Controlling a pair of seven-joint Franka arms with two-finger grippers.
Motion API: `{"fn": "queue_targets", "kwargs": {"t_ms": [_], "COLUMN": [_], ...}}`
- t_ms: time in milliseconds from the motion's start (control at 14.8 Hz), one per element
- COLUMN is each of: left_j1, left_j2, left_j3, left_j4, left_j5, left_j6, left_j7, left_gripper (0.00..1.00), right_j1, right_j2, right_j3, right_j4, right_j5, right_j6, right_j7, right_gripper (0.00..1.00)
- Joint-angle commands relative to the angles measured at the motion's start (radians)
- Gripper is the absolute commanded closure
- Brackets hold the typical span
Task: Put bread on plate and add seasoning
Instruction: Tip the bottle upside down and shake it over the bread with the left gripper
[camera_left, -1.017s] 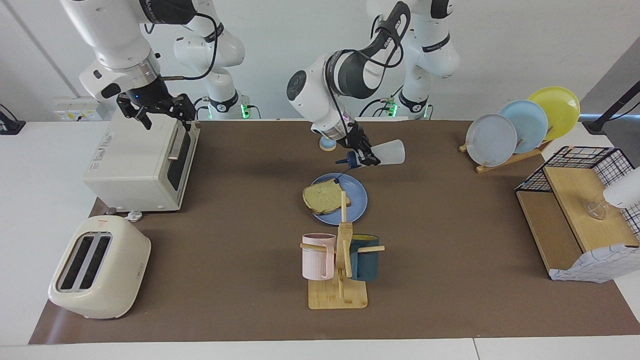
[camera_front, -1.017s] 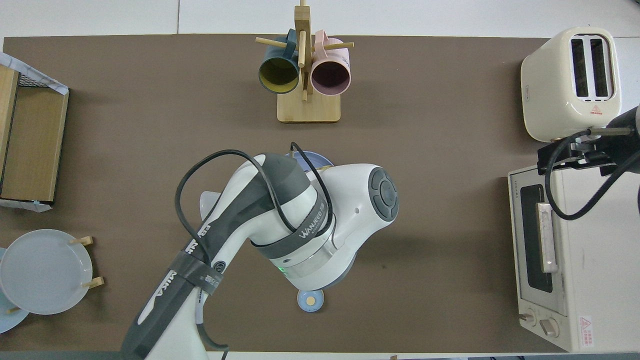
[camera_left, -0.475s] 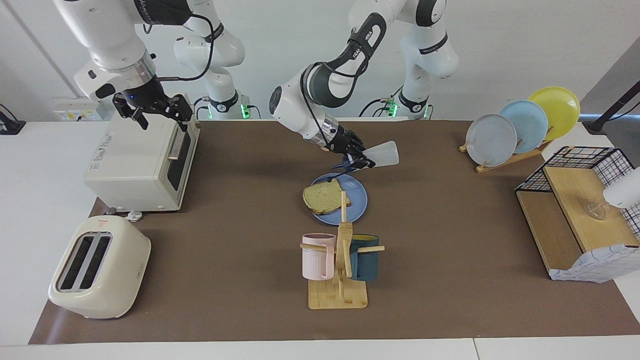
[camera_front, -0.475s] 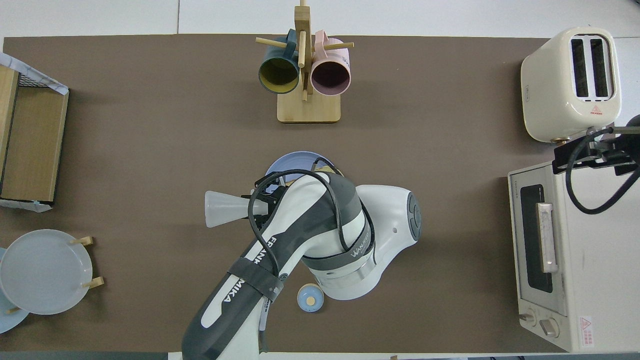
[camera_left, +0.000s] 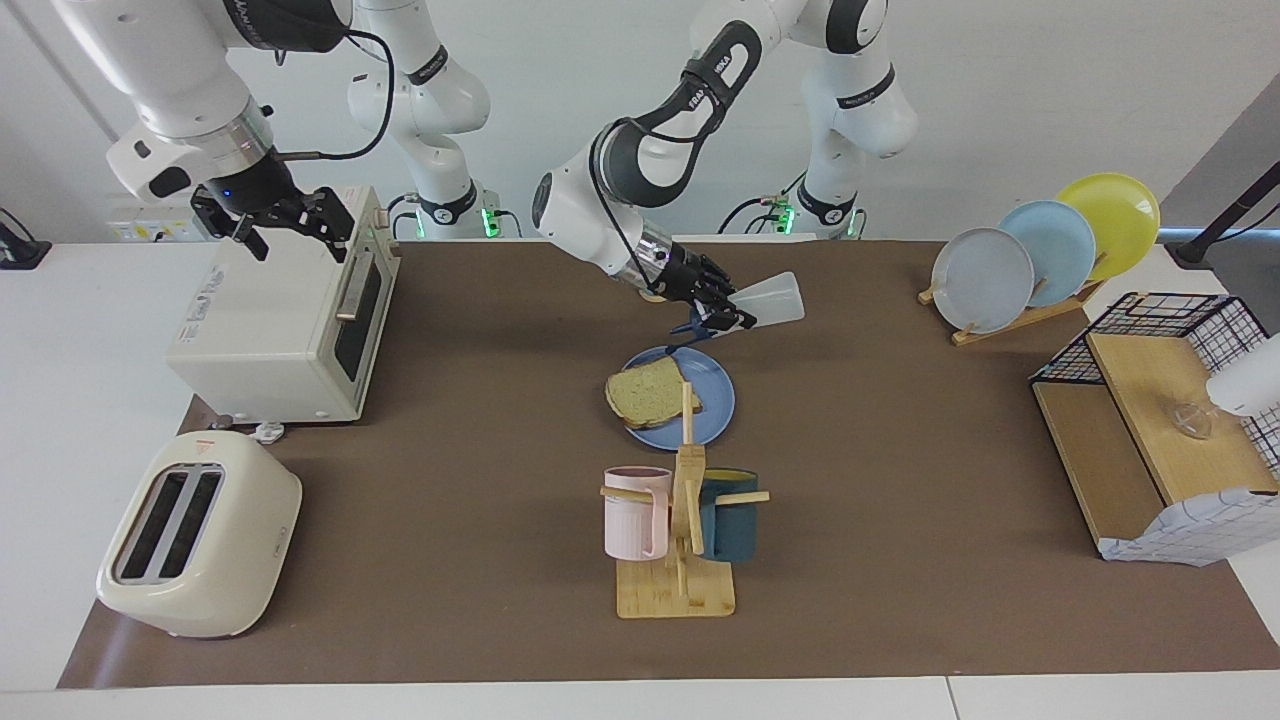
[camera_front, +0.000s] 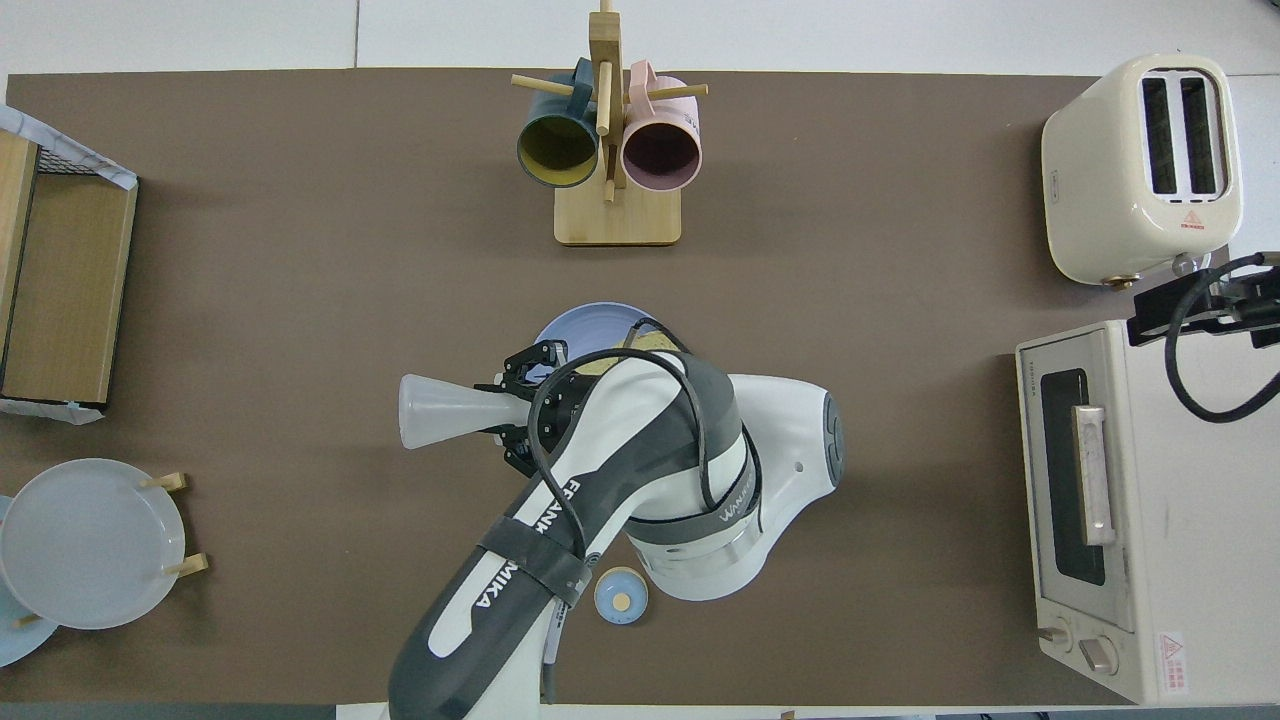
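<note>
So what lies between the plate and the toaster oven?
Only bare brown mat, clearest in the facing view, between the plate and the toaster oven.

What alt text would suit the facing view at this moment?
The left gripper holds the seasoning bottle tipped on its side above the blue plate, where the bread lies. The right gripper waits open over the toaster oven.

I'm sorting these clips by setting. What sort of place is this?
Most likely a robot lab set up as a mock kitchen: a toaster, a toaster oven and a mug stand sit on one brown table mat.
</note>
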Motion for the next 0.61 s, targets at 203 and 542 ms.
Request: {"fn": "queue_targets", "kwargs": {"t_ms": [203,542], "left_j1": [0.026,0.033], "left_j2": [0.057,0.152], "left_j3": [0.015,0.037], "left_j4": [0.029,0.15], "left_j5": [0.072,0.081], "left_j6": [0.012,-0.034], "left_j7": [-0.002,-0.002], "left_gripper": [1.0,1.0], "right_j1": [-0.001,-0.001], "right_j2": [-0.018,-0.02], "right_j3": [0.002,0.004], "right_j4": [-0.021,-0.025], "right_j5": [0.014,0.014], "right_j6": [0.006,0.006], "right_j7": [-0.019,-0.019], "right_gripper": [0.0,0.0]}}
